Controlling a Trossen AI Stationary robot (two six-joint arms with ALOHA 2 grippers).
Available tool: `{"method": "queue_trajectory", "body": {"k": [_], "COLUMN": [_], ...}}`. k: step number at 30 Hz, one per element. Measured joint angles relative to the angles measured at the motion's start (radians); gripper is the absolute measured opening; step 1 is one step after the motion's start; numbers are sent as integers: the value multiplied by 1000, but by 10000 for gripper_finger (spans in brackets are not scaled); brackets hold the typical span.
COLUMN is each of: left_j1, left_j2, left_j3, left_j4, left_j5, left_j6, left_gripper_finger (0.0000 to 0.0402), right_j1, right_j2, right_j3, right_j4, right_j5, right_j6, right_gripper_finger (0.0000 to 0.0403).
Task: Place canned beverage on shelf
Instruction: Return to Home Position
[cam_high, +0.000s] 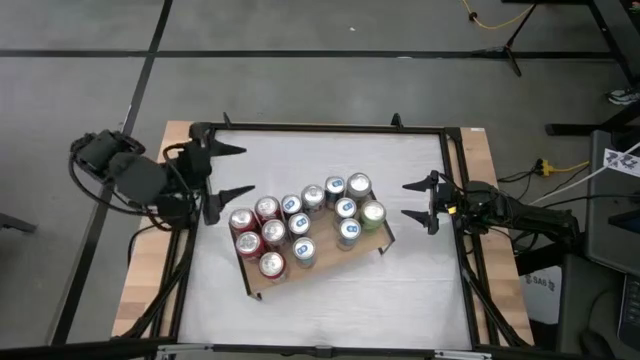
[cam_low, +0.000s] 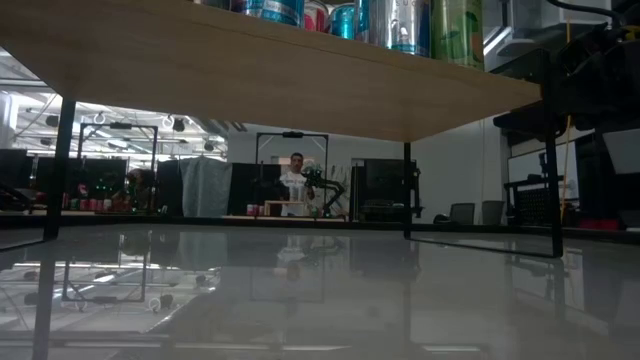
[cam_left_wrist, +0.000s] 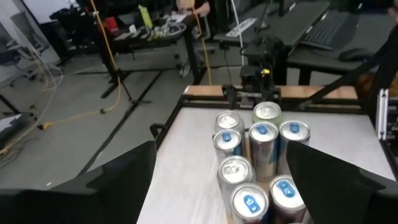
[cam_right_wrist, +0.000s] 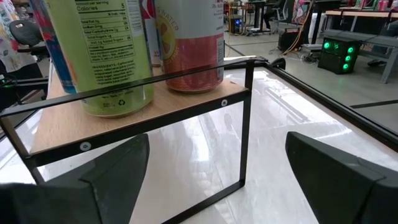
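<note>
Black left gripper (cam_high: 248, 171) hangs over the left side of the white tabletop with black rim (cam_high: 330, 310), its two fingers spread wide with nothing between them. Its nearer fingertip is close to the leftmost cans but apart from them.

At the table's centre stands the flat light-brown wooden shelf with thin black metal frame (cam_high: 262, 287). It is turned at an angle, so its left end lies nearer and its right end farther. Upright drink cans (cam_high: 299, 224) crowd the board, red ones at the left, blue-tabbed ones in the middle, and a green can (cam_high: 372, 211) at the right edge. Bare wood shows only along the near edge.

Just right of the shelf, clear of its frame, the right gripper (cam_high: 405, 200) hangs with fingers apart and empty. Broad open tabletop lies on the far and near sides of the shelf, while the gap to the left is narrow.
</note>
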Motion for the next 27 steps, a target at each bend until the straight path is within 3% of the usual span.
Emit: {"method": "queue_trajectory", "body": {"k": [13, 18, 27], "left_j1": [100, 139, 176], "left_j2": [-548, -745, -1082], "left_j3": [-875, -1093, -1338], "left_j4": [845, 955, 959], "left_j5": [126, 198, 259], "left_j6": [262, 323, 342], "left_gripper_finger": [350, 350, 350], "right_j1": [0, 0, 0], "right_j2": [0, 0, 0], "right_j3": [0, 0, 0], "right_j4": [0, 0, 0], "right_j5": [0, 0, 0], "right_j6": [0, 0, 0], "right_gripper_finger": [367, 367, 367]}}
